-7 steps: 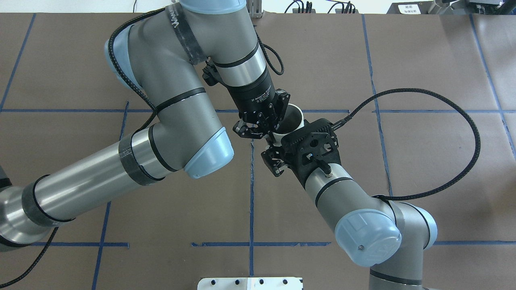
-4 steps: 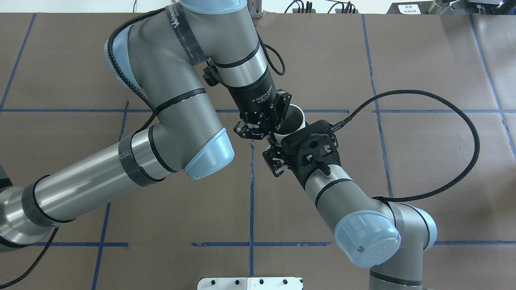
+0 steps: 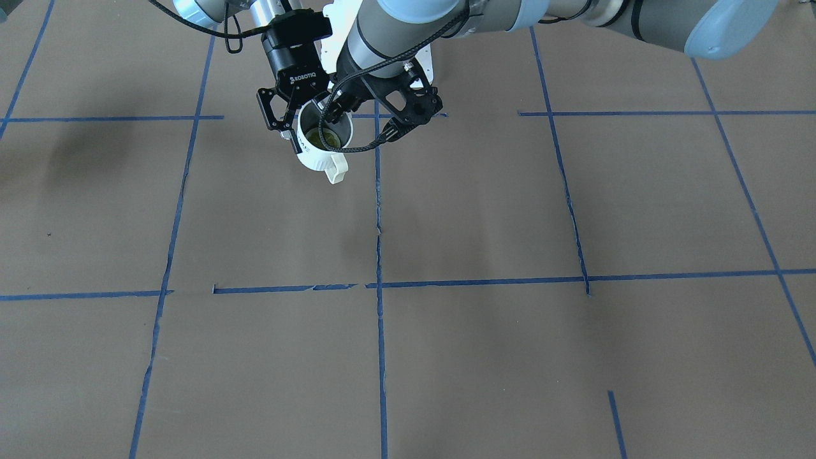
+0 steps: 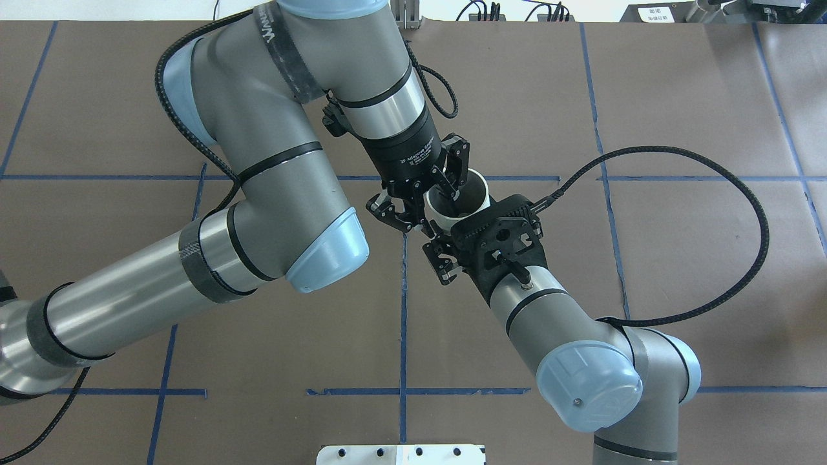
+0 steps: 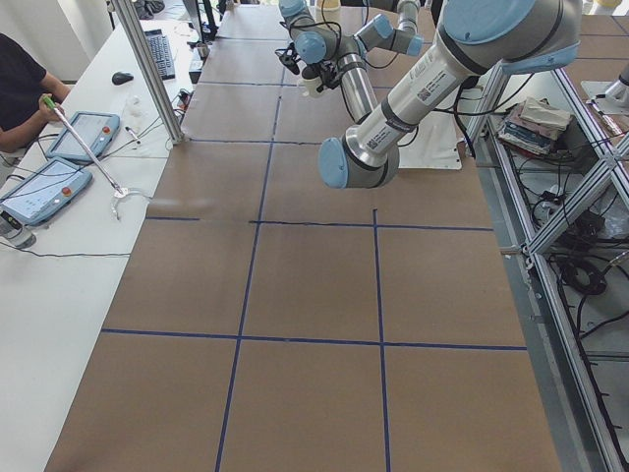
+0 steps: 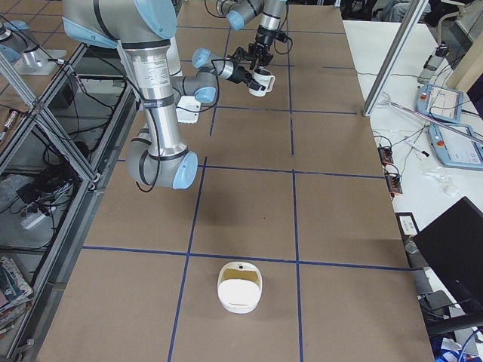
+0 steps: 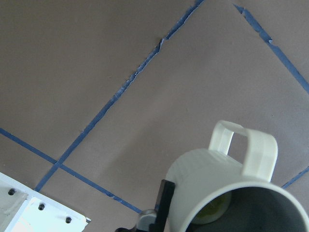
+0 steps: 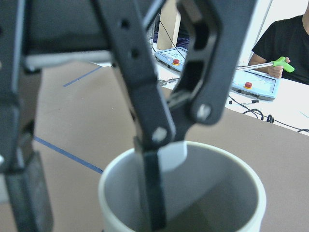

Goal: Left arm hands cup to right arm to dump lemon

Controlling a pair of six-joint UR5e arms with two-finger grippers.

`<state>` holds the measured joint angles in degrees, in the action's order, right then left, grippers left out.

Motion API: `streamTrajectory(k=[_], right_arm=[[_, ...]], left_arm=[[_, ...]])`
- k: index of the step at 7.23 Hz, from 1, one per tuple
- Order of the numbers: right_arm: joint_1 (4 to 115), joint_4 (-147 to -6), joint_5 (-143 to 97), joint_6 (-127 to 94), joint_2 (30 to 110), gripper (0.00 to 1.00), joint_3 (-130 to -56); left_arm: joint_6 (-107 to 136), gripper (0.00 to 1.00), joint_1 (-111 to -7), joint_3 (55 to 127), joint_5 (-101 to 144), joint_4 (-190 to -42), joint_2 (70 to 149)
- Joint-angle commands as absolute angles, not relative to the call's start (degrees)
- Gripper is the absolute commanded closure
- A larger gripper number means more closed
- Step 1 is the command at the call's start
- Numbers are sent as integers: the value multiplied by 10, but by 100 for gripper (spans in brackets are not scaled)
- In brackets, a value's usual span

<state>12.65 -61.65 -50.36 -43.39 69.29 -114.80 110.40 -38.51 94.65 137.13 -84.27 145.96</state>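
The white cup (image 3: pixel 317 162) hangs above the table with its handle turned away from the robot. The yellow-green lemon (image 3: pixel 319 136) lies inside it and also shows in the left wrist view as the lemon (image 7: pixel 212 212). My right gripper (image 3: pixel 298 132), lettered ROBOTIQ, is shut on the cup's wall. My left gripper (image 4: pixel 434 205) stands open astride the cup (image 4: pixel 470 194) rim, one finger inside and one outside. That outer finger (image 7: pixel 166 203) sits beside the cup (image 7: pixel 217 179). The overhead view hides the lemon.
A white bowl-like container (image 6: pixel 240 286) sits on the brown table toward the robot's right end. The white base plate (image 4: pixel 400 454) lies at the robot's edge. An operator (image 5: pixel 15 88) and pendants (image 6: pixel 453 143) are at the far side table.
The left gripper's jaws have spread wider and let go of the cup rim, and the left arm has shifted slightly up and left. The cup and the right arm stayed put.
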Motion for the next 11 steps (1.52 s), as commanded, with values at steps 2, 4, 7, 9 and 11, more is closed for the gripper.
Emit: streamTrajectory(k=[2,4,7,9,11], right_arm=[[124,-590,-483,-453,746,54,-1158],[127,-472,-486,-535,885,53,-1200],[182,-261,-550,-536,1030,62,-1201],[289,-258,-680,-535,1041,62,-1201],[385,-204,-805,-535,1081,62,-1191]], left_arm=[[1098,0,-416,1000,1367,-843,1445],[1097,0,-417,1008,1366,-846,1434],[1096,0,-417,1021,1366,-847,1407],[1096,0,-417,1026,1366,-847,1403],[1096,0,-417,1026,1366,-848,1398]])
